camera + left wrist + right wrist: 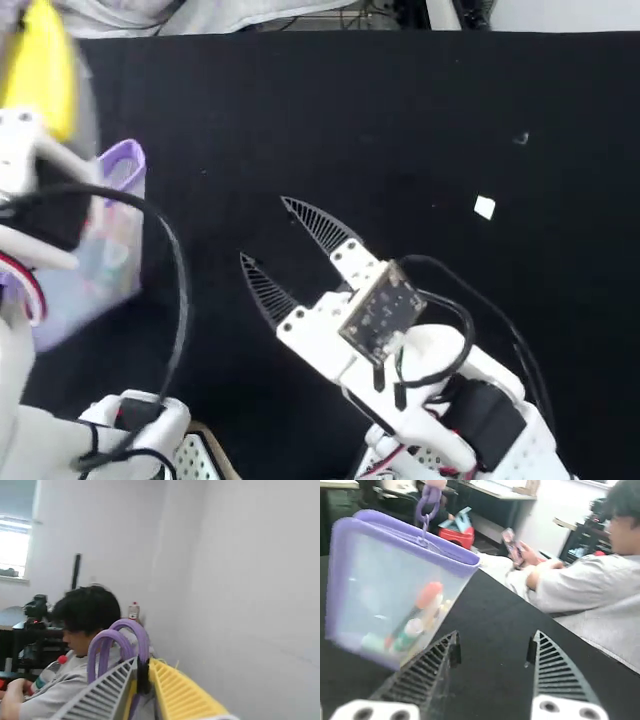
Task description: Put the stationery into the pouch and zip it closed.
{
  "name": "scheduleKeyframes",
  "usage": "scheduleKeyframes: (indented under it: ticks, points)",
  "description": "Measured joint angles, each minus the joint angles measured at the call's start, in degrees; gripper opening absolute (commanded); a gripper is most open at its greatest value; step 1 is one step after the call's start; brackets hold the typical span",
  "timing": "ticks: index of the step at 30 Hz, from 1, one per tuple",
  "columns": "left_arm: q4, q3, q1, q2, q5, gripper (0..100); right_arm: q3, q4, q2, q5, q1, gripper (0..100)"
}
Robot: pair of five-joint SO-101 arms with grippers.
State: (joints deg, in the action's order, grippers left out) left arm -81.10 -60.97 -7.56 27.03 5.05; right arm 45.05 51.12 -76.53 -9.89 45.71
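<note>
- Purple-edged clear plastic makes up the pouch (380,580), which hangs in the air above the left side of the black table (400,100), tilted with one lower corner dropped.
- The stationery (412,617) lies inside it, gathered toward the low side: several pens or markers, one with an orange end, seen through the wall.
- A purple loop (120,640) rises from the pouch's top edge. Whether the zip along that edge is fully drawn cannot be told.
- The left gripper (144,662) is clenched on this loop, its grey finger and its yellow finger pressed together with the purple strap between them.
- The left arm (20,150) stands raised at the left edge of the high view, its wrist turned up so that its camera faces a wall, and the pouch dangles under it.
- The right gripper (264,229) is held well above the table near the middle, and its arm comes in from the near edge and points toward the pouch.
- Its two black ribbed fingers (440,657) are partly open and grasp nothing. The pouch is near them but apart, with bare table between.
- A small white piece (484,207) lies on the table to the right, well apart from both arms.
</note>
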Motion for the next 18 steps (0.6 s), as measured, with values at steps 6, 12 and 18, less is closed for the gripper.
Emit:
scheduleKeyframes:
  ticks: [6, 12, 18]
  points:
    - [0.0, 0.0, -11.6, 0.0, -2.6, 3, 1.6, 0.2, 0.0, -0.3, -3.8, 22.3]
    - [0.0, 1.9, -12.7, 0.3, -2.6, 3, 1.7, 3.1, 0.0, -3.6, -4.3, 22.3]
    - [-2.0, 6.8, -13.1, 0.4, -2.6, 3, 4.8, 3.2, -0.4, -3.6, -5.6, 22.3]
